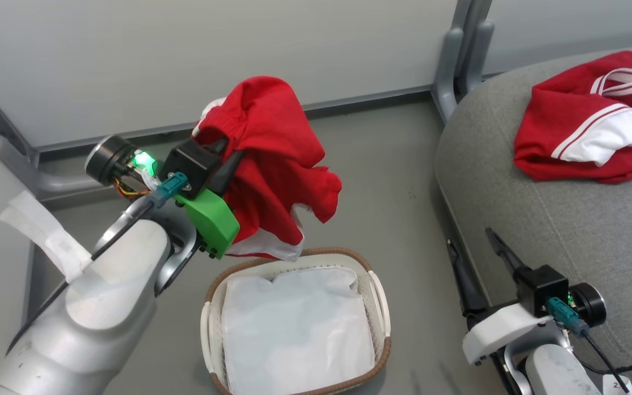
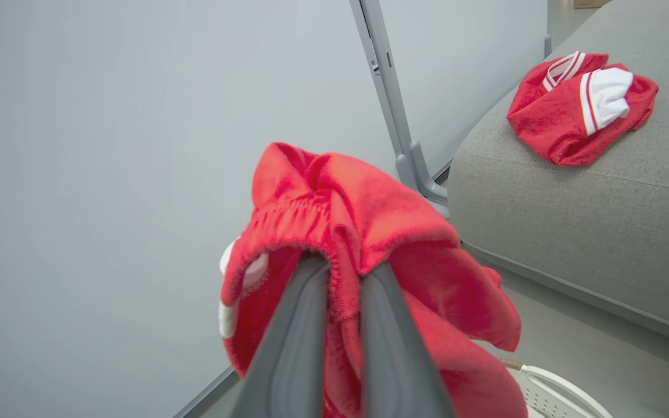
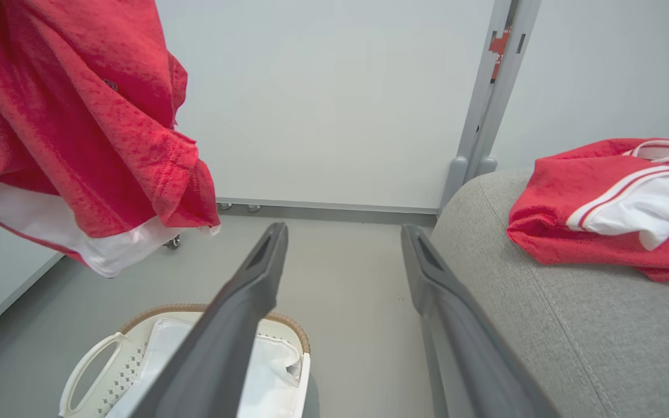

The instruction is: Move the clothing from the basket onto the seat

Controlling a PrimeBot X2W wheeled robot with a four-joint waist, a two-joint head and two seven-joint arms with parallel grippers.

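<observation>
Currently the left gripper [image 1: 228, 151] is clamped on a red garment [image 1: 277, 153], which hangs in the air above the far-left rim of the basket [image 1: 384, 351], clear of it. Fingertips are buried in the fabric. In the left wrist view the two fingers [image 2: 294, 348] run close together up into an elastic hem, with cloth pinched between them. The folds hide most of the garment's face, so no print is readable. A white hem edge shows at its lowest point, nearest the basket.

Right gripper [image 1: 469, 241] sits right of the basket, low, beside the seat's near edge, with its fingers apart and nothing between them. Can't tell whether the outer finger touches the upholstery.

The basket stands on the floor [image 1: 398, 181] with a white liner sheet [image 1: 294, 329] crumpled inside. Its near rim is cut off by the bottom of the head view.

The seat [image 1: 541, 230] lies right of the basket and runs out of frame. The striped garment [image 1: 579, 126] lies bunched on the seat, far-right of the basket, with its right end cropped in the head view.
</observation>
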